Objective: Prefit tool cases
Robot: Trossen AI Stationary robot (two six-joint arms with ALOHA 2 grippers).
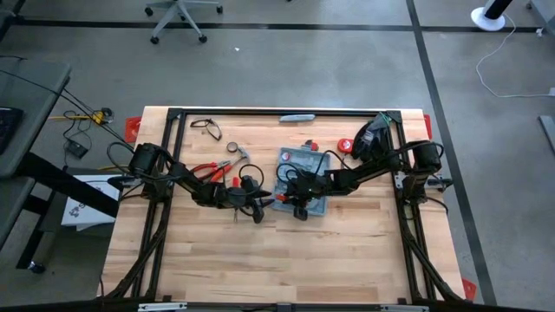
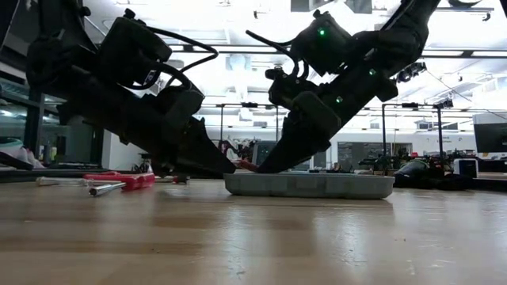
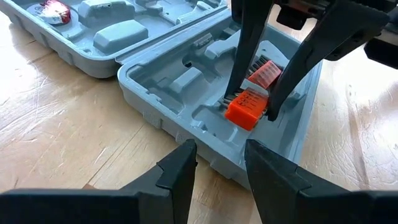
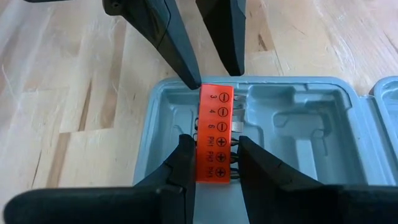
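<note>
Pale plank tabletop (image 1: 286, 260) under an open case (image 3: 155, 99) (grey), right gripper (image 4: 211, 146) jaws clamping an orange bit holder (image 4: 215, 134), left gripper (image 3: 221, 163) jaws apart

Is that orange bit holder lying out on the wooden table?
No, the orange bit holder sits inside the open tool case, between the right end effector's fingers.

Blue-grey tool case (image 3: 186, 106), orange bit holder (image 4: 215, 130)
</note>
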